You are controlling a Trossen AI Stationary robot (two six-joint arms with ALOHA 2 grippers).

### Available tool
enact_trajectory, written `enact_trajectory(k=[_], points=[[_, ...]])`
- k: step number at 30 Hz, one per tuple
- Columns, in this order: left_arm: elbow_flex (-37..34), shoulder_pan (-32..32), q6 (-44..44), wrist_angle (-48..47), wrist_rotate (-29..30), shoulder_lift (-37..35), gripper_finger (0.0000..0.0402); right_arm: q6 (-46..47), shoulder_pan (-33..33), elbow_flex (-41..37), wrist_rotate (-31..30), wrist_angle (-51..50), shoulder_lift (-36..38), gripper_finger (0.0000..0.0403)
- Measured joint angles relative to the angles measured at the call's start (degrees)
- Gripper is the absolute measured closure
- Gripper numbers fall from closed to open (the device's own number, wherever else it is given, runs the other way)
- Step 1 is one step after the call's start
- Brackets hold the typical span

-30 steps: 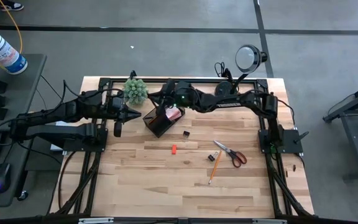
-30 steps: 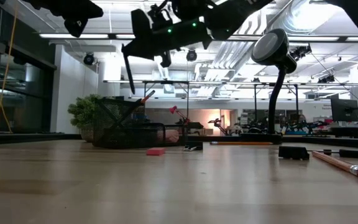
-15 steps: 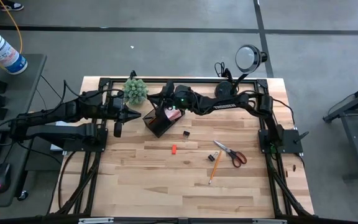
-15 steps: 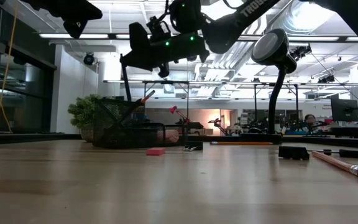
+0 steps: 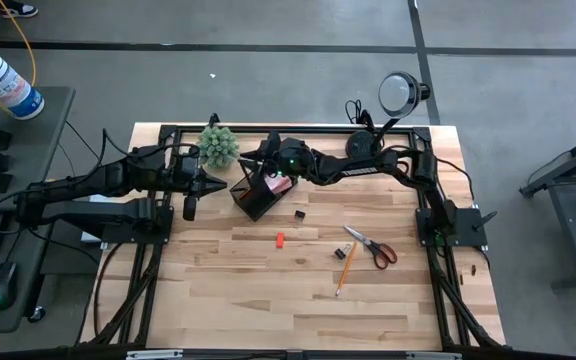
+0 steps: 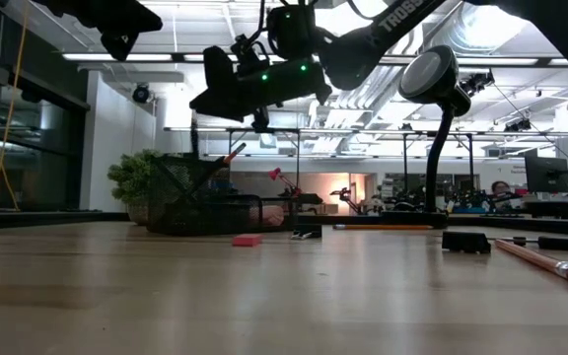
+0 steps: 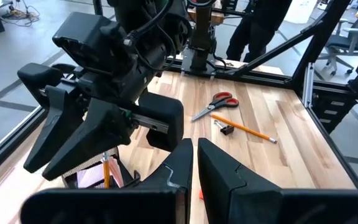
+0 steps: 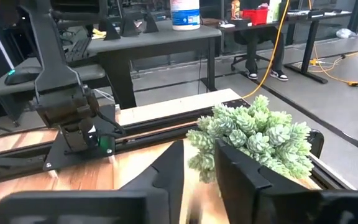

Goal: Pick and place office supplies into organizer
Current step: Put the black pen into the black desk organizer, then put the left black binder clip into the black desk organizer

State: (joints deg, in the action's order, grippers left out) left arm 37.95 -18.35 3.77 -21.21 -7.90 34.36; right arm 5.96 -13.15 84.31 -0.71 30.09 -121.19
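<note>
Pencils (image 5: 345, 268) lie slender on pale planked wooden table (image 5: 268, 300).

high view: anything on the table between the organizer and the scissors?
Yes: a tiny black piece near the organizer, then a black clip by the scissors.

organizer (image 5: 258, 195) interior mostly hidden under right claw (image 5: 251, 172)

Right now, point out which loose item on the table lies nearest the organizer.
The tiny black piece, just beside the organizer; the red-orange block, scissors and pencil lie farther.
</note>
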Motion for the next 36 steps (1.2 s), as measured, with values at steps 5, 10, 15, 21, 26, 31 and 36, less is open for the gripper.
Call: enact_trajectory(k=[5,10,15,21,26,31,36], points=[[0.0,0.0,-0.1,0.0,0.0,0.0,0.0387,0.0,0.0,0.0,0.1,-0.9,0.0,0.0297],[0.0,0.0,-0.5,0.0,0.0,0.0,0.0387,1.9,0.0,0.1,0.2,-1.0,0.6,0.0299],[0.0,0.0,-1.2,0.0,0.9,0.0,0.0387,1.3,0.3,3.2,1.1,-7.9,5.1,0.0308],[0.0,0.0,-2.3,0.0,2.1,0.0,0.0387,-2.4,1.6,9.9,1.8,-33.6,11.5,0.0318],[0.0,0.0,-3.5,0.1,4.1,0.0,0.0387,-3.0,3.6,16.4,5.1,-58.0,14.5,0.0326],[0.0,0.0,-3.6,0.1,5.7,0.1,0.0387,2.8,5.8,20.1,5.6,-78.8,14.6,0.0329],[0.0,0.0,-3.5,0.3,6.0,0.9,0.0387,9.3,9.4,15.6,5.3,-86.4,14.6,0.0328]])
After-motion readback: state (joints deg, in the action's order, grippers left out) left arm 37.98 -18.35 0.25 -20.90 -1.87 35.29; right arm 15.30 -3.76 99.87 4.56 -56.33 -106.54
